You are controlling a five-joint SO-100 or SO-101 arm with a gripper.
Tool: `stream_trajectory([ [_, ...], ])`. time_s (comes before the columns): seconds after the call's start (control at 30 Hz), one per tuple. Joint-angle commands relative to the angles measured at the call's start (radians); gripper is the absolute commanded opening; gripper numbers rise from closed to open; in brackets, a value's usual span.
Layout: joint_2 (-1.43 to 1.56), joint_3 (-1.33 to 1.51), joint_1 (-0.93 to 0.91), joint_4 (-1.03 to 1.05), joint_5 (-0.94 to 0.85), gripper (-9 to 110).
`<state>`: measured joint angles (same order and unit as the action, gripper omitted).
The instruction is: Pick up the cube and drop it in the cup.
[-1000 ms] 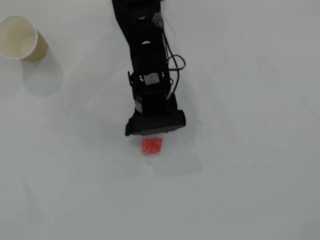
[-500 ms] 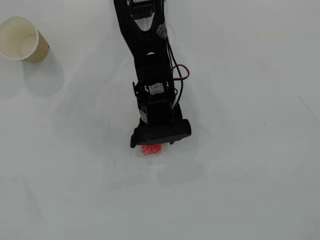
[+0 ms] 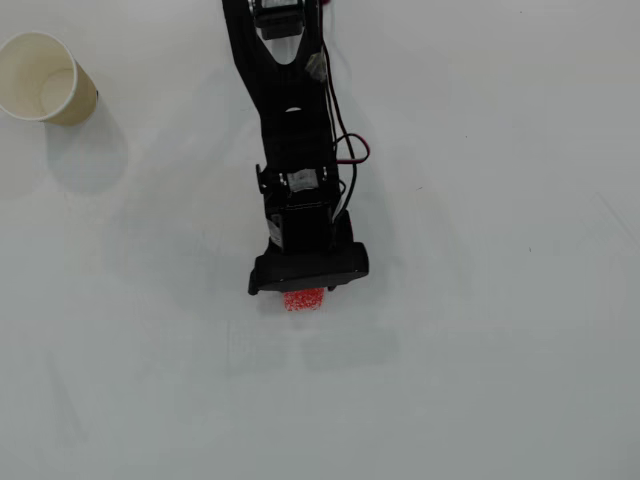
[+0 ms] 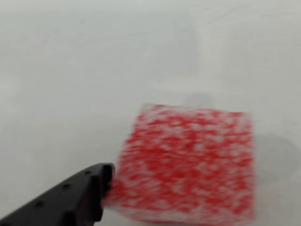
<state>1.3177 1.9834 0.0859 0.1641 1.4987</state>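
The red white-flecked cube (image 3: 303, 299) lies on the white table, half hidden under the front of my gripper (image 3: 306, 284) in the overhead view. In the wrist view the cube (image 4: 188, 162) fills the lower middle, blurred. One black finger (image 4: 77, 197) touches the cube's left edge; the other finger is out of frame. The jaws are open and do not grip the cube. The cream paper cup (image 3: 45, 78) stands upright at the far top left, well away from the gripper, and looks empty.
The black arm (image 3: 290, 120) reaches down from the top edge, with red and black wires (image 3: 345, 140) along its right side. The table (image 3: 500, 300) is plain white.
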Motion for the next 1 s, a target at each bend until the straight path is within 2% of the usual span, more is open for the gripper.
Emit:
stream_trajectory([
  [0.0, 0.031, -0.124, -0.026, -0.026, 0.003, 41],
  [0.3, 0.031, -0.124, -0.034, -0.026, 0.003, 40],
  [0.53, 0.034, -0.124, -0.028, -0.025, 0.003, 23],
  [0.97, 0.032, -0.124, -0.034, -0.003, 0.005, 9],
])
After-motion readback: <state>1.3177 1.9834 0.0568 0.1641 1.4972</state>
